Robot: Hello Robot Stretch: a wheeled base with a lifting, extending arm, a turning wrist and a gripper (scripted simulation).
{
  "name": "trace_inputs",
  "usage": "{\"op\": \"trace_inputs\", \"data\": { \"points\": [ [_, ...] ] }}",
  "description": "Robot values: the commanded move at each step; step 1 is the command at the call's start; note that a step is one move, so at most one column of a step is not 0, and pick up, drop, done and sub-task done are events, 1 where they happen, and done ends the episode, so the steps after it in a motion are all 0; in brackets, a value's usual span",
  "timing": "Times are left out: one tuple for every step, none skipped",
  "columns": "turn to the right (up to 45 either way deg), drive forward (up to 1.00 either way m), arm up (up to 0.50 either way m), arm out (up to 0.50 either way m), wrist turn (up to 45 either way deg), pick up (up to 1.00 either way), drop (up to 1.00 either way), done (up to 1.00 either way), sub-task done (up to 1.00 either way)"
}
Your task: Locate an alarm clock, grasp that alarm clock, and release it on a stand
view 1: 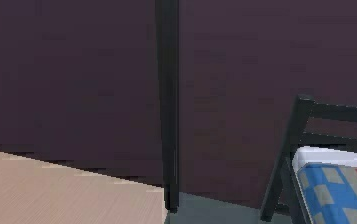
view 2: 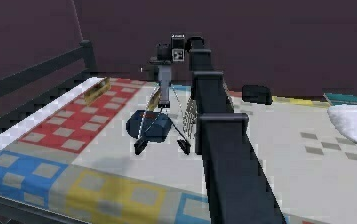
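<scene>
One dark bed frame (view 2: 36, 75) runs up the arm side view's left, along the edge of a patchwork quilt (view 2: 76, 125) of red, white, yellow and blue squares. Near the quilt's middle lies a dark blue rounded blob (view 2: 148, 124) with the gripper's thin spread fingers reaching down past it to dark tips. Its shape is too vague to say that it is the alarm clock.

Just right of it and a little farther toward the quilt's far edge stands the gripper (view 2: 164, 95), its thin fingers pointing down the picture past the blob. Whether it touches the blob cannot be told. The fingers are apart; whether they hold anything cannot be told either.

Beyond the gripper sit the white squares (view 2: 176, 45); their black marks are too small to read. The arm (view 2: 221, 140), a dark square bar, rises from the bottom edge and reaches out across the bed.

Farther right, a small dark box (view 2: 256, 95) lies at the bed's far edge, then a flat teal thing (view 2: 341, 98), and a white pillow (view 2: 352, 122) at the right-hand end.

In the forward view, a tan tabletop stands before a dark purple wall (view 1: 76, 70), a thin dark post (view 1: 168, 100) stands upright in the middle, and the bed frame and quilt fill the lower right corner.
</scene>
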Motion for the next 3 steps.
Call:
{"op": "trace_inputs", "data": {
  "points": [
    [0.0,0.0,0.0,0.0,45.0,0.0,0.0,0.0,0.0],
    [0.0,0.0,0.0,0.0,45.0,0.0,0.0,0.0,0.0],
    [0.0,0.0,0.0,0.0,45.0,0.0,0.0,0.0,0.0]
  ]
}}
